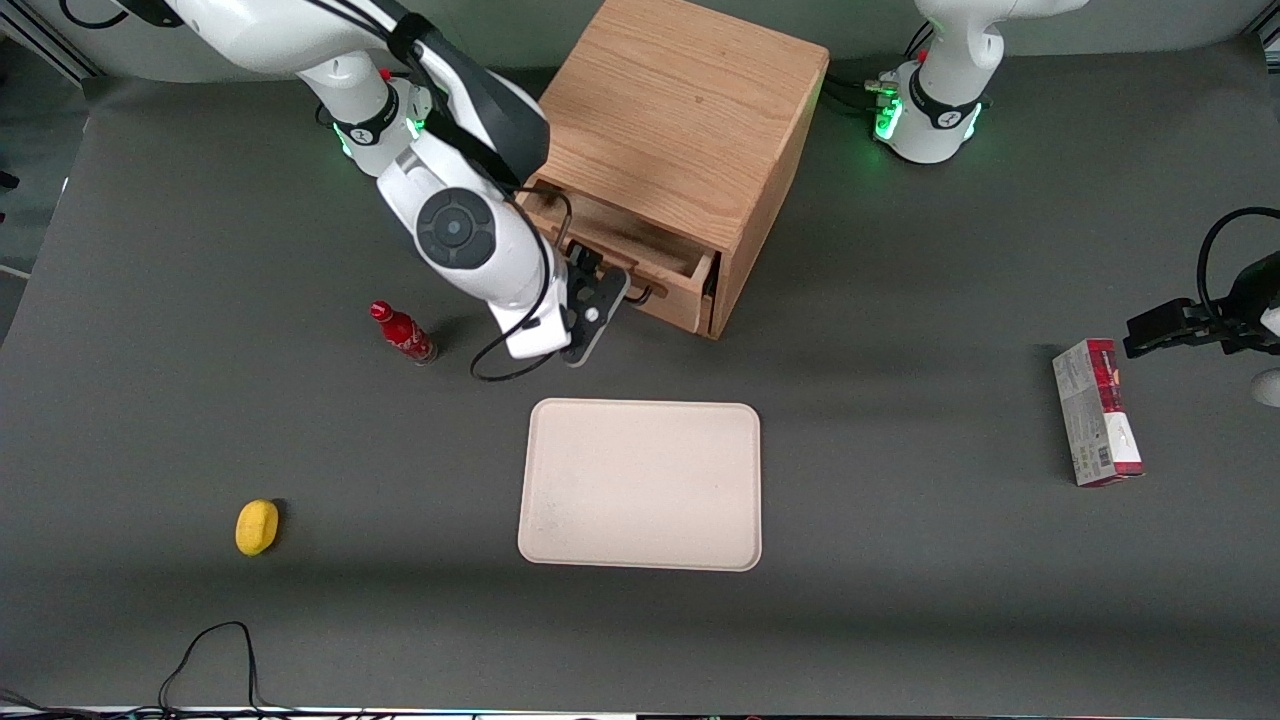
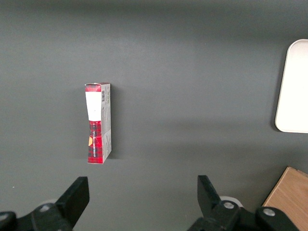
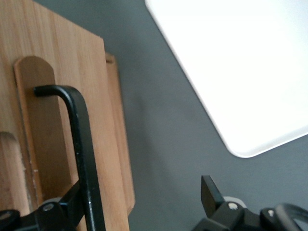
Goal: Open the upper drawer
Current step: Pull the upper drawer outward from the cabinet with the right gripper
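Note:
The oak cabinet (image 1: 680,110) stands at the back of the table. Its upper drawer (image 1: 655,285) is pulled partly out, and its inside shows. My right gripper (image 1: 597,290) is at the drawer front, by the end of the black wire handle (image 1: 650,293) nearer the working arm. In the right wrist view the gripper (image 3: 142,186) is open, its fingers wide apart. The handle (image 3: 84,144) runs between the fingers, close against one of them (image 3: 72,199). The drawer front (image 3: 57,96) fills the space beside it. The lower drawer is hidden in the front view.
A beige tray (image 1: 640,485) lies nearer the front camera than the cabinet. It also shows in the right wrist view (image 3: 240,62). A red bottle (image 1: 403,333) and a yellow object (image 1: 257,526) lie toward the working arm's end. A red-and-white box (image 1: 1097,412) lies toward the parked arm's end.

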You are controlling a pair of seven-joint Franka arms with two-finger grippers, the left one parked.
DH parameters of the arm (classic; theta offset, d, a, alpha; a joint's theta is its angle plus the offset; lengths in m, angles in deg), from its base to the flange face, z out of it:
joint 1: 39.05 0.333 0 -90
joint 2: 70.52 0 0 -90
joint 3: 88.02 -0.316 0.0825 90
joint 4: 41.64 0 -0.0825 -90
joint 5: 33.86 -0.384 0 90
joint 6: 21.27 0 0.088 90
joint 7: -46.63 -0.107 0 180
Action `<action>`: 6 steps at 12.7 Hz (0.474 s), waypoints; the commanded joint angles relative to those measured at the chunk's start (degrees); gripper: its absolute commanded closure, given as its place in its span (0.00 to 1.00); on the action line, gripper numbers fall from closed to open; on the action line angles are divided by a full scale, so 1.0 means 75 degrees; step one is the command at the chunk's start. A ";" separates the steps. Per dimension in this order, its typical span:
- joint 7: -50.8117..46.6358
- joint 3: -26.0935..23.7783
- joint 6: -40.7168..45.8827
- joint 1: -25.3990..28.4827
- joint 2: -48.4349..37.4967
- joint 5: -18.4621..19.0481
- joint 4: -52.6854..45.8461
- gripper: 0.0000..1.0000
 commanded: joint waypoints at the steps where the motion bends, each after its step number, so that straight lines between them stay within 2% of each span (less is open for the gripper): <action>1: 0.0694 0.0315 0.0153 -0.0102 0.0530 0.0205 -0.0871 0.00; 4: 0.1375 0.0972 0.0154 -0.0102 0.0741 0.0170 -0.1305 0.00; 6: 0.1517 0.1160 0.0154 -0.0102 0.0917 0.0181 -0.1610 0.00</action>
